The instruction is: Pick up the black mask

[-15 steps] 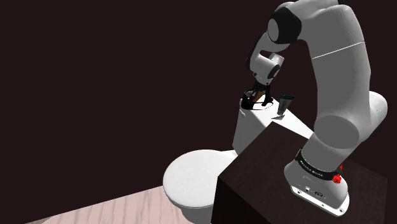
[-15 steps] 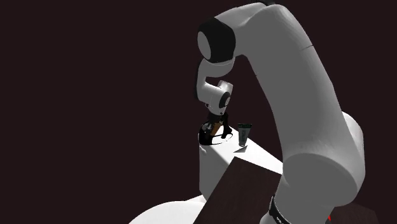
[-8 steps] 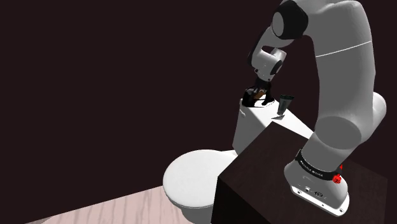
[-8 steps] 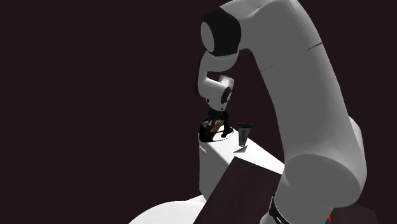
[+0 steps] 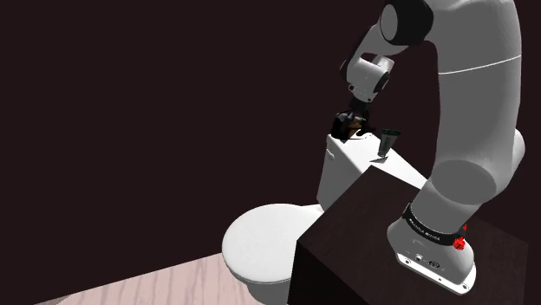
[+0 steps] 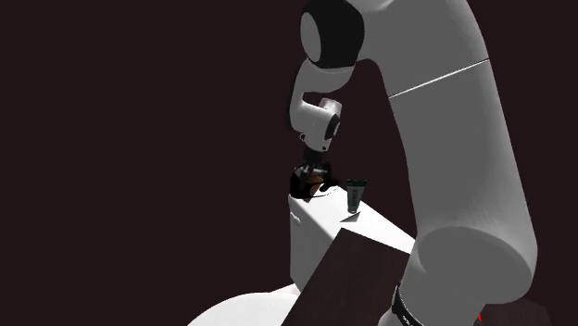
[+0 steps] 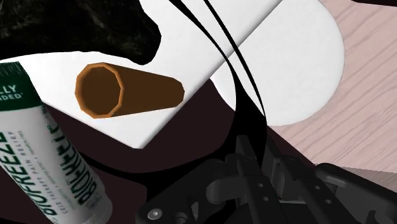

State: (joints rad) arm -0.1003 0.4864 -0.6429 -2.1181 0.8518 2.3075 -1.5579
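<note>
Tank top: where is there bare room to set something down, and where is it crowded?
Bare: the tank top between the upright tube and the stand; also the toilet lid. Crowded: the far end, where gripper, mask and brown roll cluster.

Brown open tube [image 7: 127,90], white Biofreeze tube [image 7: 54,165], white toilet [image 5: 260,243], wood floor [image 5: 139,286]
</note>
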